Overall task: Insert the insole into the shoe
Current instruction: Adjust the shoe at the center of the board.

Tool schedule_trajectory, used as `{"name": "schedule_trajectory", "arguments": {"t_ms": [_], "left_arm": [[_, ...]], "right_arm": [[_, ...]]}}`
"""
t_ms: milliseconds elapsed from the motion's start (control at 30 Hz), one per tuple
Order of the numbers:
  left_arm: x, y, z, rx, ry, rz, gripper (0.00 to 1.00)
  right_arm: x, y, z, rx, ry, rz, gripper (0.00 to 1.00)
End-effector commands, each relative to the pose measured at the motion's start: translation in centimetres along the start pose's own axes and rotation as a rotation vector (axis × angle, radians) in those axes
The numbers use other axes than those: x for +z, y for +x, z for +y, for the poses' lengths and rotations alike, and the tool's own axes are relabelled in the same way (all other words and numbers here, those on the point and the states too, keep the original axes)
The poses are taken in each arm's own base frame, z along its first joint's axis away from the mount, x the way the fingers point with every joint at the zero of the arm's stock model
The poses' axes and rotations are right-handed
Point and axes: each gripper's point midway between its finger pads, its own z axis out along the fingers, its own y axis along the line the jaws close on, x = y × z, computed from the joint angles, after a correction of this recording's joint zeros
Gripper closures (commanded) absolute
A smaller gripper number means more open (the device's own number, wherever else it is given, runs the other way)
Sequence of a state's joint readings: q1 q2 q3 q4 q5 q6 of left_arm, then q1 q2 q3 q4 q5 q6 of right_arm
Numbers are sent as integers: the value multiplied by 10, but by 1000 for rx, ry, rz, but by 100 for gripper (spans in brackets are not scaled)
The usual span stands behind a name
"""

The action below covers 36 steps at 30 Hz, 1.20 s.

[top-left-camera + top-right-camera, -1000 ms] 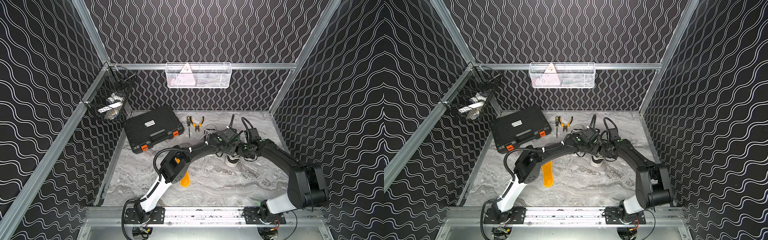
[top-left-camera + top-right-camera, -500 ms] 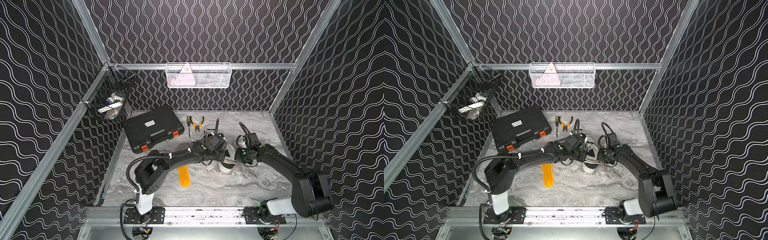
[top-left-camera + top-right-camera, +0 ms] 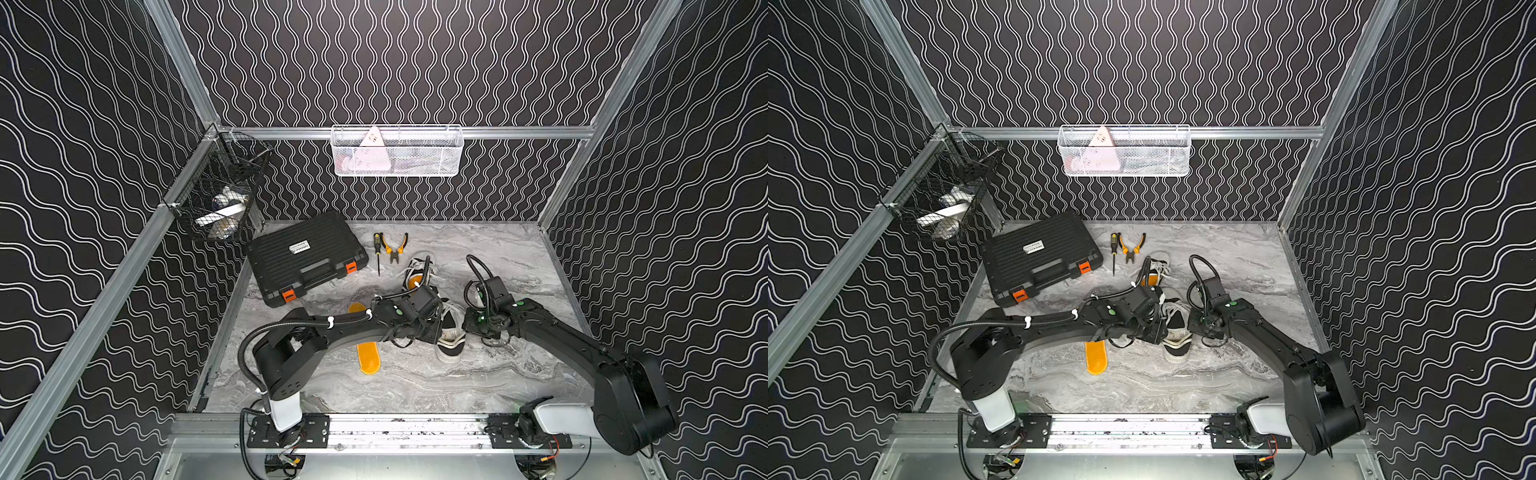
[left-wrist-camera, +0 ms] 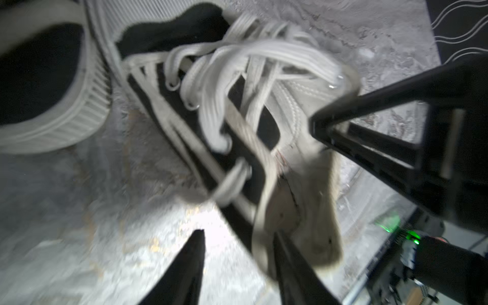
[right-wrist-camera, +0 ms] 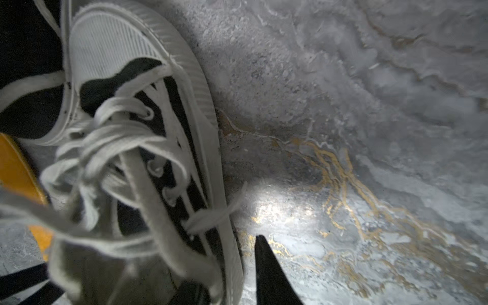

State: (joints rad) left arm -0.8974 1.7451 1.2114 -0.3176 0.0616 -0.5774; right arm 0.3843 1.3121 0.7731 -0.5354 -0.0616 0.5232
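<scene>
Left gripper (image 4: 239, 233): jaws roughly half apart, nothing held; the shoe (image 4: 295, 111) collar just brushes one finger. Right gripper (image 3: 466, 330): partly open, loosely straddling the shoe's side wall, no clamp. Both were pinching it moments ago, so the shoe is now released and repositioned on the table (image 3: 415, 388). Insole (image 3: 369, 358) lies flat just beside it, partly under the left forearm, not inserted yet. Both arms are low, stretched inward, wrists meeting at the shoe.
</scene>
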Motion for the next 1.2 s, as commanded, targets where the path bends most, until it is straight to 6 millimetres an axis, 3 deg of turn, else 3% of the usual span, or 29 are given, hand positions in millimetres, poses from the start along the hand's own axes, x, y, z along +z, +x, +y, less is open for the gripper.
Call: {"name": "schedule_trajectory", "arguments": {"t_ms": [0,67,200,367,433,500,633,767,900,1033,1167], "left_arm": [[-32,-21,4,139,-85,-49,47],[-44,-30,-11,233,-42,-45,49],[-42,-22,-45,419,58,-12,60],[-21,-6,-72,573,128,48,73],[-13,-3,-75,616,101,68,74],[-1,-5,-70,642,40,71,68],[26,-8,-55,676,-63,95,59],[52,-5,-34,683,-165,128,56],[66,-7,-29,678,-194,116,55],[64,-17,-34,688,-206,99,53],[39,-27,-48,670,-162,72,51]], "right_arm": [[-14,-3,-4,4,25,-23,62],[-22,-7,-1,7,11,-37,54],[-38,-18,6,27,-27,-68,42],[-48,-46,-21,149,-30,-145,39],[-51,-56,-31,187,-36,-157,39],[-54,-62,-37,196,-28,-164,39],[-59,-68,-36,197,-34,-175,39],[-63,-71,-35,206,-44,-189,39],[-64,-71,-33,200,-54,-182,40],[-65,-71,-33,195,-50,-177,40],[-65,-71,-31,196,-61,-181,40]]}}
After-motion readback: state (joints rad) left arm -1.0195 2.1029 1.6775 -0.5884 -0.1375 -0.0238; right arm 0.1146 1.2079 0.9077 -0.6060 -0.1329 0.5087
